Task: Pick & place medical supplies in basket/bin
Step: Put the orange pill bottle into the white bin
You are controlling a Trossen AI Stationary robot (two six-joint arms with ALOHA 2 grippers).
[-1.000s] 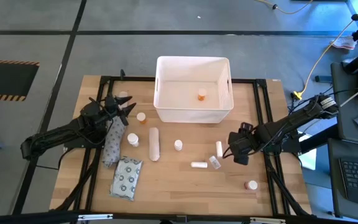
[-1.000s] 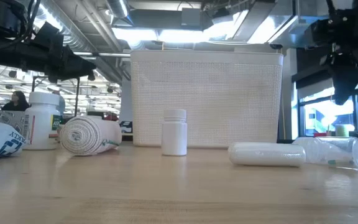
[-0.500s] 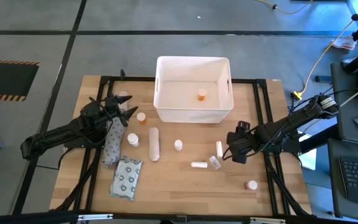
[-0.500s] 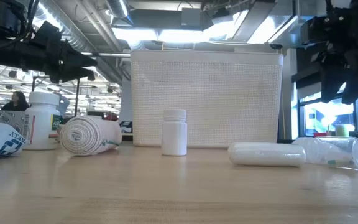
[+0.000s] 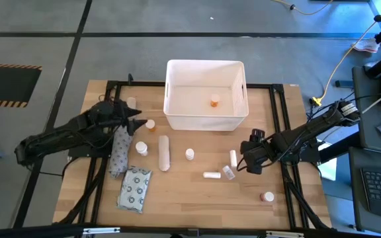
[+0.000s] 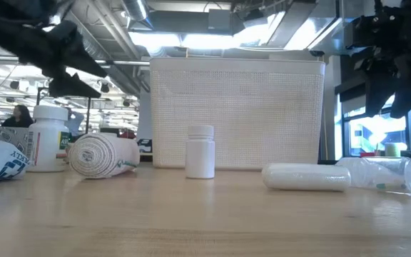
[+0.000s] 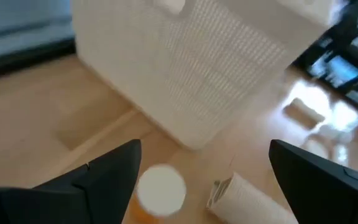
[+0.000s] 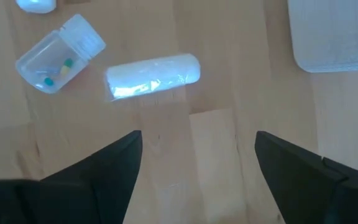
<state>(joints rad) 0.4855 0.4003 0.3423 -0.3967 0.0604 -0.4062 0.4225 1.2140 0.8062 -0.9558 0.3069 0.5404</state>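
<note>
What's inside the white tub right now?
From above, the white tub holds one orange bottle, toward its right side; the floor around it looks bare. In the low view the tub's near wall hides the contents entirely.

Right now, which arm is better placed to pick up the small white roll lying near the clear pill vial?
Probably the right. Its open gripper hovers beside the roll and clear vial, while the left gripper waits across the table by the orange bottle.
</note>
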